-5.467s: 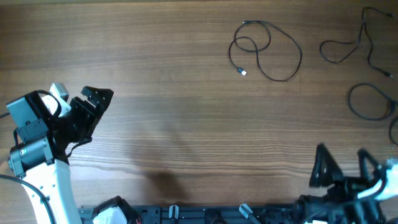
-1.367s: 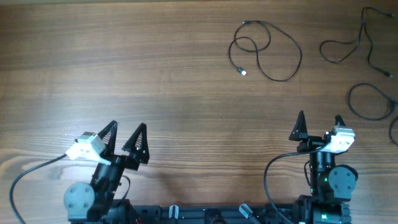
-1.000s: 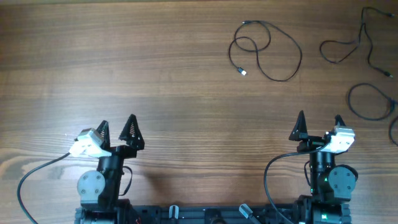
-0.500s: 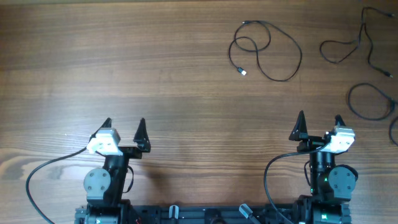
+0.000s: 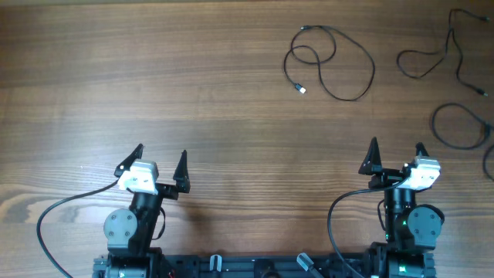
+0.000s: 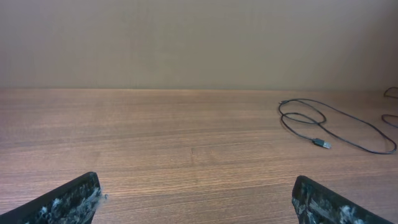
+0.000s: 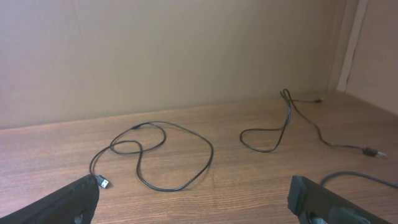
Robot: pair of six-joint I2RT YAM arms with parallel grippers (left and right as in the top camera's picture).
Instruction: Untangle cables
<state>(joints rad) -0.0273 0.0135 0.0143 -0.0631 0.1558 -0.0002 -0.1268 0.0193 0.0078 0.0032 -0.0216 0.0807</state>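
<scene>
Three thin black cables lie apart on the wooden table. One looped cable [image 5: 340, 62] with a silvery plug tip [image 5: 301, 90] lies at the back centre-right; it shows in the left wrist view [image 6: 329, 127] and the right wrist view [image 7: 161, 155]. A second cable [image 5: 440, 50] lies at the far right back, also in the right wrist view [image 7: 280, 130]. A third loop [image 5: 461, 127] lies at the right edge. My left gripper [image 5: 160, 161] is open and empty near the front left. My right gripper [image 5: 395, 154] is open and empty near the front right.
Thicker black wires curve from each gripper's wrist toward the front edge [image 5: 46, 224] [image 5: 340, 212]. A plain wall stands behind the table [image 6: 199, 43]. Bare wood spans the middle and left of the table [image 5: 154, 77].
My left arm swung from the left side to the front, gripper pointing away, and over the last second shifted slightly right. My right arm has come down to the front right. The cables have not moved.
</scene>
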